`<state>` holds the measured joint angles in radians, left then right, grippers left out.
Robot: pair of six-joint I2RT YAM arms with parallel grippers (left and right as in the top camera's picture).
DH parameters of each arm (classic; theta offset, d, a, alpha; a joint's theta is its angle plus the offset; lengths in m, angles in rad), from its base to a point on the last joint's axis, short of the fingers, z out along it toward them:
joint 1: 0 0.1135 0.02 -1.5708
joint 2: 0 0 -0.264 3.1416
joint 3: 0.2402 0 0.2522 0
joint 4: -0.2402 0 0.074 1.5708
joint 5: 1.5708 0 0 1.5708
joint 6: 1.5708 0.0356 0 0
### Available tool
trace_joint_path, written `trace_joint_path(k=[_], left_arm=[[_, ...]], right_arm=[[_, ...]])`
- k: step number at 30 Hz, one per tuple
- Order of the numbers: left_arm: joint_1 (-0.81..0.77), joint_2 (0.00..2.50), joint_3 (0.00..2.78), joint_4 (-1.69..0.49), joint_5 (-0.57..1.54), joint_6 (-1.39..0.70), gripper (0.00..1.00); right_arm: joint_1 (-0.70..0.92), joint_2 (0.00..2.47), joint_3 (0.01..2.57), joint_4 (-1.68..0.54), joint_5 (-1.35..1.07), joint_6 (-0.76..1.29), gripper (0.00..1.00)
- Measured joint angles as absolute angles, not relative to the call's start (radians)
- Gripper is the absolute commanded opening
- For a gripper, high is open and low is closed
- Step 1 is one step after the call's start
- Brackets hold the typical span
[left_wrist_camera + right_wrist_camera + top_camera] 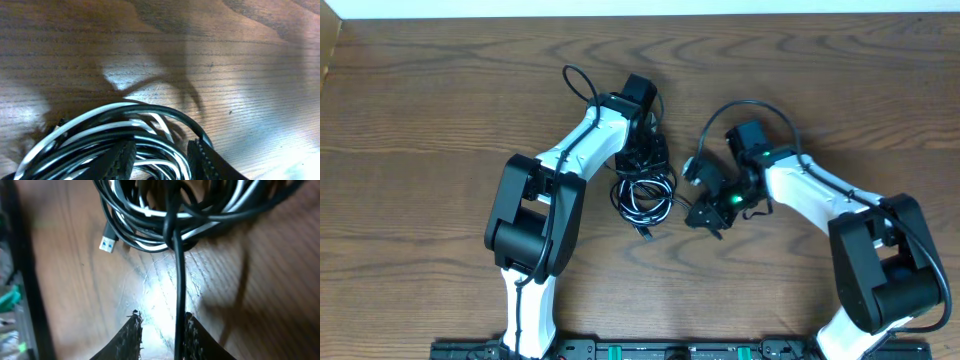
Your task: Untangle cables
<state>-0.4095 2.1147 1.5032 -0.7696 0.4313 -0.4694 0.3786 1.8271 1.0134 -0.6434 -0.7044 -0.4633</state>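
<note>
The left tool [162, 162] stood with its two ribbed black fingers [119, 161] apart, straddling strands at the far side of the coil of cables [642, 195]; whether they pinched any strand I cannot tell. The right tool [162, 335] sat to the right of the coil, its two fingers open, with one black cord [178, 290] running loose between them, nearer one finger. The coil was a single bundle at mid-worktop: several thin black loops and one white cord [145, 213], round and glossy. One USB plug [107, 244] with a blue insert poked out at the coil's near side. The worktop [440, 90] was dark, grained wood, with bare surface on every side of the coil and its edges well apart from it.
</note>
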Motion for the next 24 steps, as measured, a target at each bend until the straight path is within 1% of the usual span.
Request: trace_joint_path(k=[5,7,9,11,14,15,24], left_arm=[[-0.410,2.114,1.517,-0.797,0.428,-0.466,0.45],[-0.409,2.111,1.518,-0.817,0.422,-0.466,0.45],[-0.409,2.107,1.518,-0.834,0.416,-0.467,0.45],[-0.409,2.103,1.518,-0.850,0.406,-0.466,0.45],[-0.410,2.101,1.518,-0.873,0.385,-0.466,0.45],[-0.410,2.101,1.518,-0.877,0.382,-0.466,0.45],[-0.410,2.101,1.518,-0.881,0.365,-0.466,0.45]], right_arm=[[0.421,1.827,1.013,-0.624,-0.612,-0.465,0.22],[0.423,1.827,1.013,-0.618,-0.588,-0.464,0.18],[0.423,1.827,1.013,-0.612,-0.572,-0.461,0.12],[0.423,1.827,1.013,-0.608,-0.563,-0.460,0.11],[0.423,1.827,1.013,-0.605,-0.556,-0.456,0.02],[0.423,1.827,1.013,-0.603,-0.556,-0.454,0.01],[0.423,1.827,1.013,-0.590,-0.554,-0.440,0.01]])
